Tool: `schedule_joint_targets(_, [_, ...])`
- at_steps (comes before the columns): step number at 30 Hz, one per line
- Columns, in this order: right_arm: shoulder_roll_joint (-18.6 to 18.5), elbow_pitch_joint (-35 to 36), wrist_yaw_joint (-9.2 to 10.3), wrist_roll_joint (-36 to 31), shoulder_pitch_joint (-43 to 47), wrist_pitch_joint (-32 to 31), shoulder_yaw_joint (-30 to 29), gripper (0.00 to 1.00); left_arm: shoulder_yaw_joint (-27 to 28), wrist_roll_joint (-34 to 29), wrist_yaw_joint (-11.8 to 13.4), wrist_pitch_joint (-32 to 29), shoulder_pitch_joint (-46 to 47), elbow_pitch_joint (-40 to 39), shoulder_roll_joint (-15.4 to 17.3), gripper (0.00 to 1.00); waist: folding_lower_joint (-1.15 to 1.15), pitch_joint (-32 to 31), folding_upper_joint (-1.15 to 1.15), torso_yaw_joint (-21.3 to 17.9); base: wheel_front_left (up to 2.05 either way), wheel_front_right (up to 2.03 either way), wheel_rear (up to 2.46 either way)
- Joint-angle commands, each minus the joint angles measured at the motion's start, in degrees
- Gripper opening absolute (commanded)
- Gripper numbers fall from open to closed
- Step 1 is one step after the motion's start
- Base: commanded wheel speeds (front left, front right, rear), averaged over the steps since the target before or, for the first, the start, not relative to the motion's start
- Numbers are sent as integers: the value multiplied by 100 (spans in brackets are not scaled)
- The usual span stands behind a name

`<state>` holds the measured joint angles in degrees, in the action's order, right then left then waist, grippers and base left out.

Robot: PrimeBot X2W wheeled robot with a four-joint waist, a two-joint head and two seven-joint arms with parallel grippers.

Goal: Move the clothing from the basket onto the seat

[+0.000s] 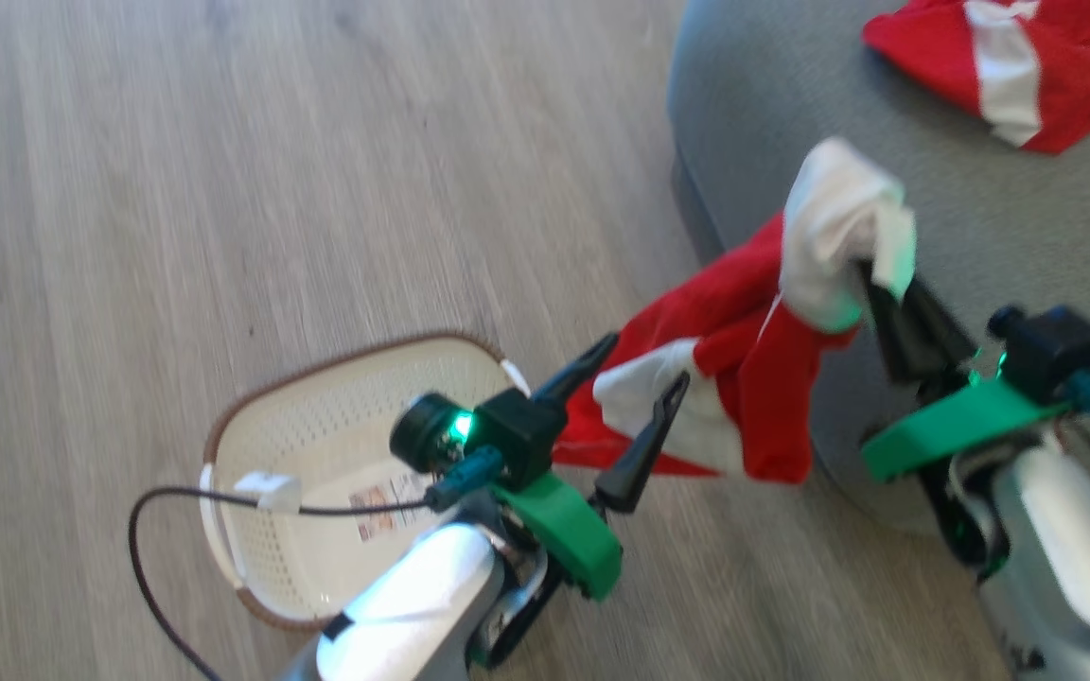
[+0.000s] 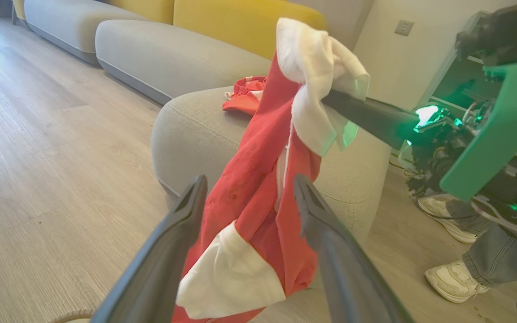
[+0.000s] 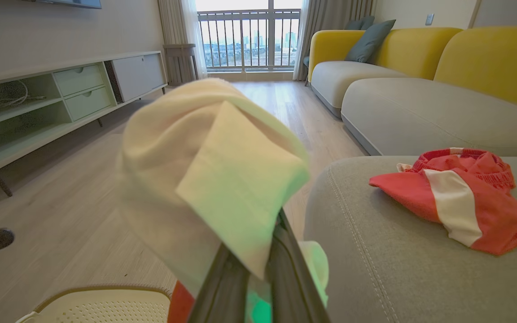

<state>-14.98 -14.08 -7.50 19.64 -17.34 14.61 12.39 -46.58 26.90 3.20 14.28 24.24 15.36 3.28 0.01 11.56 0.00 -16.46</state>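
Observation:
My right gripper point(image 1: 871, 274) is shut on the white end of a red and white garment point(image 1: 753, 378), which hangs from it over the rounded edge of the grey seat point(image 1: 980, 218). In the right wrist view that white fabric point(image 3: 209, 179) drapes over the shut fingers. My left gripper point(image 1: 644, 383) stands open, its two fingers on either side of the hanging red cloth point(image 2: 254, 211) without pinching it. A second red garment with a white stripe point(image 1: 1009, 66) lies on the seat point(image 3: 397, 251). The cream basket point(image 1: 318, 445) sits on the floor below my left arm, its label sticker showing.
Wooden floor stretches to the left. A long grey sofa with yellow backs point(image 3: 420, 98) runs behind the seat, and a low white cabinet point(image 3: 61, 94) lines the far wall. A person's feet in white shoes point(image 2: 456, 278) stand close to my right arm. A black cable point(image 1: 157, 558) loops by the basket.

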Motion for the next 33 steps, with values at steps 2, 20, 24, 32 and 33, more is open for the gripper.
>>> schedule_joint_targets(2, [-31, 245, 1, -4, -416, 39, -58, 0, 181, -100, -3, 72, 369, -140, -40, 100, -1, 404, 0, 149, 0, 0, 0])
schedule_joint_targets(20, [-1825, -1225, 1, 502, -4649, -390, -1439, 0, 452, -478, -123, 72, 1338, -119, 104, 100, -1, 2254, 0, 797, 0, 0, 0])
schedule_joint_targets(24, [-2750, -1806, 1, 98, -5619, -760, -2034, 0, 476, -515, -138, 72, 1382, -237, 72, 100, -1, 2481, 0, 1050, 0, 0, 0])
schedule_joint_targets(32, [-3606, -2913, 1, -137, -5889, -869, -2919, 0, 557, -627, -94, 71, 1417, -406, 113, 100, -1, 2977, 0, 1116, 0, 0, 0])
schedule_joint_targets(33, [-3609, -3100, 1, -138, -5775, -816, -3021, 0, 551, -645, -93, 65, 1429, -415, 138, 100, -1, 3058, 0, 1099, 0, 0, 0])
